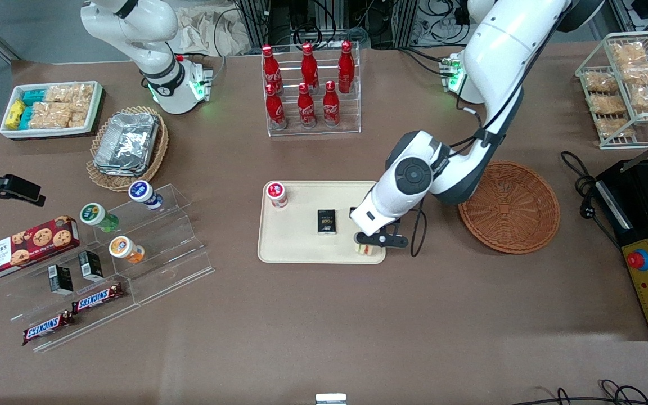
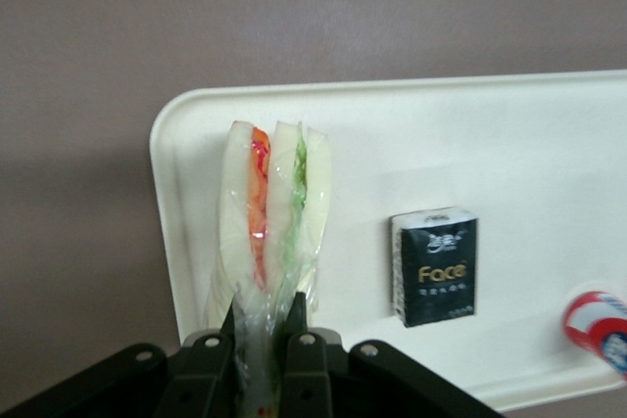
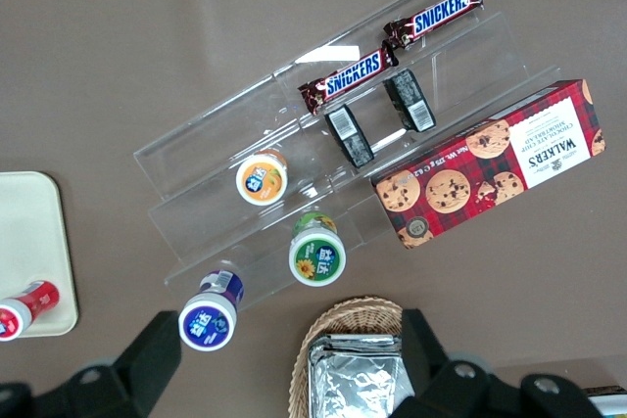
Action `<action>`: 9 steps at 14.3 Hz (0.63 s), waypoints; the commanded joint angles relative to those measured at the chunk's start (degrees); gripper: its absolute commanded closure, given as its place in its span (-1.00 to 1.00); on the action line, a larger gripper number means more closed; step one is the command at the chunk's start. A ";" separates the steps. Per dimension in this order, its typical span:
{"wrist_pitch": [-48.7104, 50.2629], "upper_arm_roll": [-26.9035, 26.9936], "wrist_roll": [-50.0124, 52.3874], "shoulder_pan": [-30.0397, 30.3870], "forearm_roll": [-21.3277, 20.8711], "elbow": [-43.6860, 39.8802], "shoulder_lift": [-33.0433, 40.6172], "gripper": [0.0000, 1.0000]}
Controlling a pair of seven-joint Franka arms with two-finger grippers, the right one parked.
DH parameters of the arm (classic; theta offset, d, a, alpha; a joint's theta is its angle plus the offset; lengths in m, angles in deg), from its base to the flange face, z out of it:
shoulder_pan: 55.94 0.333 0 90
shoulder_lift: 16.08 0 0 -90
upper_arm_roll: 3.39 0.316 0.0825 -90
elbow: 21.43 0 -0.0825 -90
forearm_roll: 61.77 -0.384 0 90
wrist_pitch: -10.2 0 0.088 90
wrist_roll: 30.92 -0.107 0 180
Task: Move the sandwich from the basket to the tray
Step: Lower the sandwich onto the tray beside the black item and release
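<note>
Pinched in the gripper [image 2: 265, 325], sandwich [image 2: 272, 208] fillings show in front and wrist views, over tray [image 2: 470, 134].

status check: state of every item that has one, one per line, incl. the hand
hand: shut on the sandwich's wrapper, over the tray corner nearest the basket
sandwich: wrapped, held by its wrapper, over the tray
tray: flat on the table, carries a red-capped bottle and a black Face pack
basket: empty, upright
red-capped bottle: capped, on the tray
black Face pack: closed, lying flat on the tray
</note>
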 commanded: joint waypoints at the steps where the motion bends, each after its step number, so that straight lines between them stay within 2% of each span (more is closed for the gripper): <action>1: -0.48 0.72 3.07 -1.10 -3.51 0.07 -0.58 1.00; 3: -0.40 0.72 3.42 -1.36 -4.14 0.07 -1.55 1.00; 4: -0.48 0.72 4.99 -1.28 -4.14 -0.02 -1.55 0.67; 6: -0.49 0.72 7.55 -1.36 -4.40 -0.46 -1.55 -0.97; 9: -0.48 0.72 7.64 -0.66 -4.58 -1.07 -1.38 -1.00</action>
